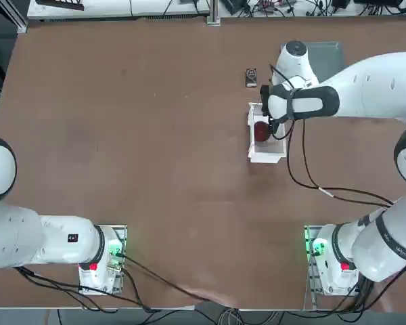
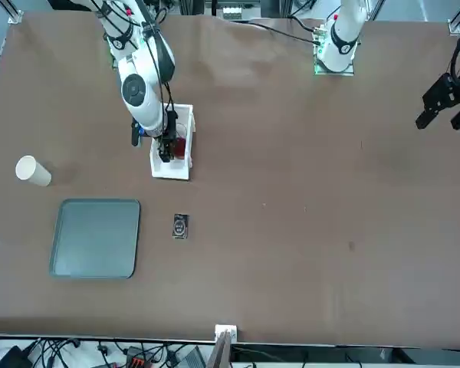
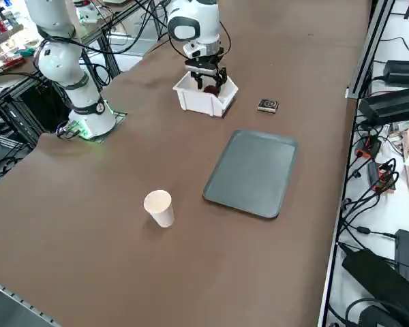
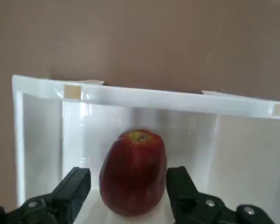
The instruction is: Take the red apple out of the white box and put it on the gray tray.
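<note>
The red apple [image 1: 260, 131] lies inside the white box [image 1: 265, 156], and from overhead the right gripper [image 1: 276, 126] hangs over the box at the apple's 3 o'clock side, partly hiding the interior.

From the front, the gray tray [image 2: 96, 238] sits at about 7 o'clock from the box, well apart, with a white paper cup [image 2: 33, 171] at 9 o'clock.

From the right side, the gripper reaches down into the box; a small dark object [image 3: 268, 105] lies just to the right of it on the table [image 3: 123, 177].

At the wrist, the fingers [image 4: 73, 189] are spread wide, flanking the apple without visibly touching it. Its stem end points toward the far wall of the box, long axis running stem to base between the fingers. It looks firm, smooth, probably somewhat slippery, moderately light; gripping across its widest middle seems safest.
</note>
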Tool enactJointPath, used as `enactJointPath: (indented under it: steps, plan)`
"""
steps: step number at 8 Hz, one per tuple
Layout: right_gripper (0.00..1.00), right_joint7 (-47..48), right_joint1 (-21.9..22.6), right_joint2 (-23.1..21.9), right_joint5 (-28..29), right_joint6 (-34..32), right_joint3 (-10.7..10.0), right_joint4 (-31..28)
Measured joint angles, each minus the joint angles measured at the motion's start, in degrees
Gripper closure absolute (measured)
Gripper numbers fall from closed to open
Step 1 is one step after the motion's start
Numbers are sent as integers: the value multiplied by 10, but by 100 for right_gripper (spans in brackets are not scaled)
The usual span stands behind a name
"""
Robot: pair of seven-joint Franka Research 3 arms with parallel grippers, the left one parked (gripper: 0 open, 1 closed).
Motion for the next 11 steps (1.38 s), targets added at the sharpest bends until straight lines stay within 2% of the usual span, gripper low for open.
enactJointPath:
  steps: [6,11]
  plan:
    - [1,0,9,21,0,12,0,-1]
    - [1,0,9,23,0,42,-1,-28]
